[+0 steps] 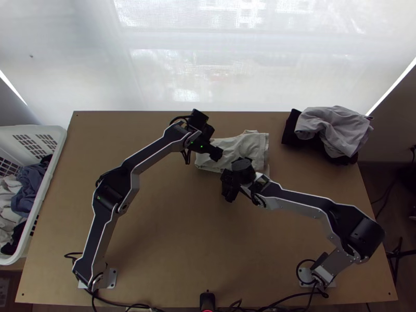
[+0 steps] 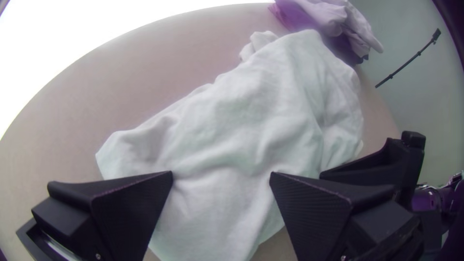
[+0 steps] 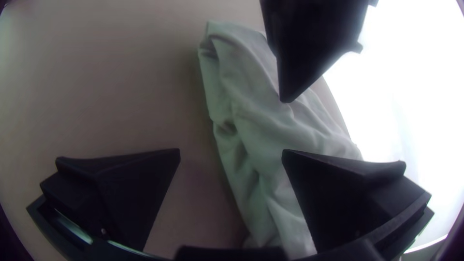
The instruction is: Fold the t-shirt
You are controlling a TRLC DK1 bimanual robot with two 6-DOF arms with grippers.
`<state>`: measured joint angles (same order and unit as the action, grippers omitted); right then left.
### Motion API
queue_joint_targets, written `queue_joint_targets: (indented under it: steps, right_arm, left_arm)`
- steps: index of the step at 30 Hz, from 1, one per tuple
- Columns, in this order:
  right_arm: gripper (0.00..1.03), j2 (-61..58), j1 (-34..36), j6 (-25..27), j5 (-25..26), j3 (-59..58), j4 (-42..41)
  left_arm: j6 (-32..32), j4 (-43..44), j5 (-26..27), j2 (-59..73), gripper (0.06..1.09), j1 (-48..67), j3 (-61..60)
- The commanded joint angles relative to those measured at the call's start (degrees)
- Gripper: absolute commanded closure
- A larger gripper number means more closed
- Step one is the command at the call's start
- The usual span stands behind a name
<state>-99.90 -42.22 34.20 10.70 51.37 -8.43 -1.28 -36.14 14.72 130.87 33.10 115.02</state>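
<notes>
The left gripper is over the left part of the white t-shirt, which lies bunched and wrinkled near the table's far edge. The right gripper is at the shirt's near edge, close to the left one. In the left wrist view the left gripper stands open above the shirt, its fingers wide apart. In the right wrist view the right gripper is open too, one finger over the shirt and the other over bare wood.
On the wooden table, a grey garment lies on black cloth at the far right. A white basket holding clothes stands along the left edge. Both arms extend over the middle of the table.
</notes>
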Motion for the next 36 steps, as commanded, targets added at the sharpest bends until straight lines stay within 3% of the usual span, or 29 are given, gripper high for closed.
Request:
queue_joint_targets:
  steps: [1, 18, 20, 21, 22, 23, 25, 36]
  right_arm:
    - [0.05, -4.52, 1.26, 2.28, 0.11, 0.92, -3.88]
    - [0.05, -17.52, 5.57, 5.36, 2.92, 10.32, -7.57]
    - [0.17, -18.05, 5.65, 5.27, 3.1, 10.68, -7.57]
    - [0.32, -18.05, 5.83, 5.09, 3.1, 11.12, -7.57]
    - [0.59, -18.05, 5.83, 5.27, 3.01, 11.73, -7.57]
    - [0.78, -17.96, 5.83, 5.71, 3.01, 11.64, -7.57]
    - [0.98, -17.26, 5.65, 7.38, 3.01, 10.76, -7.57]
    - [1.0, -8.3, 4.6, 5.36, 3.1, 6.9, -7.57]
  left_arm:
    - [-0.13, 0.11, -0.04, 0.26, 0.1, 0.21, -0.32]
    - [-0.04, 0.11, -0.13, 0.35, 0.1, 0.74, -0.94]
    - [-0.04, 0.11, -0.13, 0.18, 0.1, 0.74, -0.94]
    - [-0.04, 0.11, -0.13, 0.18, 0.1, 0.74, -0.94]
    - [-0.04, 0.02, -0.22, 0.09, 0.1, 0.74, -0.94]
    - [-0.04, 0.02, -0.22, 0.0, 0.1, 0.74, -0.94]
    - [-0.04, 0.02, -0.22, -0.61, 0.1, 0.82, -0.76]
    - [-1.62, -0.51, -1.45, -14.59, 0.1, -2.16, -1.2]
